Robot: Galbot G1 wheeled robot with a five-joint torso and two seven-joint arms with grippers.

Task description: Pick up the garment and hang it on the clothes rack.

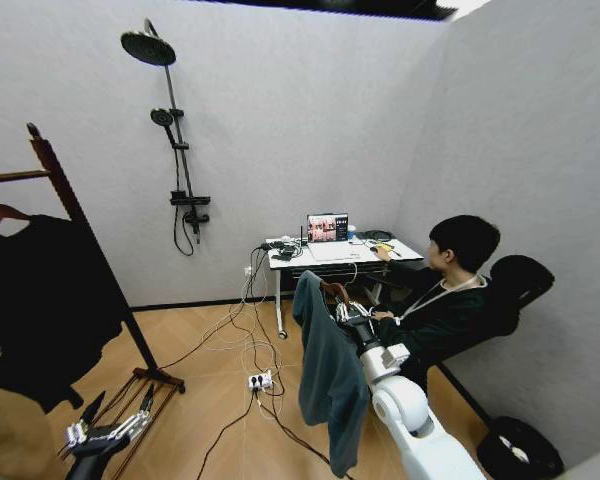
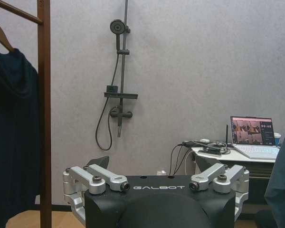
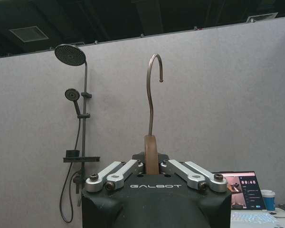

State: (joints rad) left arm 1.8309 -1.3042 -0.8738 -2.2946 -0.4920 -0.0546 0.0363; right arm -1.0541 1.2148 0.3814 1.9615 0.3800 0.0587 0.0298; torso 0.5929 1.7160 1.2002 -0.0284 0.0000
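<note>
Right gripper, raised before the robot, is clenched on the wooden neck of the hanger; its metal hook stands upright above the jaws. The teal garment hangs from this hanger, clear of the floor, well apart from the rack at far left. Left gripper hangs low beside the rack's base, fingers spread, holding nothing. A dark coat hangs on the rack.

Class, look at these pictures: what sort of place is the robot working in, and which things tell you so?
Probably a mock-up test room, not a real home: a shower fitting on a dry partition wall, a desk with an open laptop, and cables and a power strip across the wooden floor.
</note>
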